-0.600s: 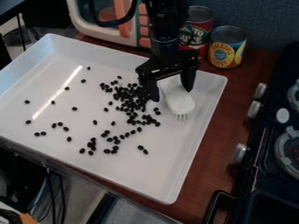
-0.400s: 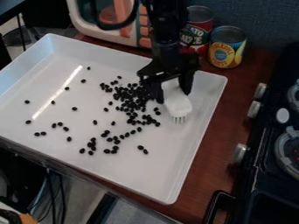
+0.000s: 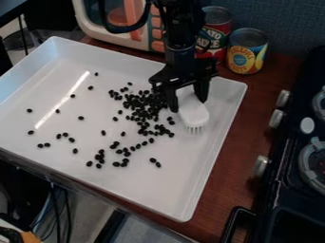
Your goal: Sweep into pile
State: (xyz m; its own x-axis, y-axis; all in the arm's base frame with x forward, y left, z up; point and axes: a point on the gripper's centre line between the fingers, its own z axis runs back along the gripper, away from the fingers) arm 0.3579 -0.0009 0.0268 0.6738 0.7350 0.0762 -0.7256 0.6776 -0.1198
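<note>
Clasping a white brush (image 3: 194,114), round-headed and pale-bristled, the black gripper (image 3: 188,104) beside small black beans (image 3: 147,107).

Black arm (image 3: 179,28) from the top edge, end effector (image 3: 188,105) downward, fingers (image 3: 202,88) seemingly parted.

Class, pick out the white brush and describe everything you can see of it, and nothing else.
The brush is white and smooth, plastic by its look, with a broad, rounded head and a row of thin, pale bristles along its lower end. It slants downward, its upper part between the two fingers of the black pincer. It is over the right part of the white tray, just right of the densest black beans. Whether the bristles touch the tray, I cannot tell.
</note>
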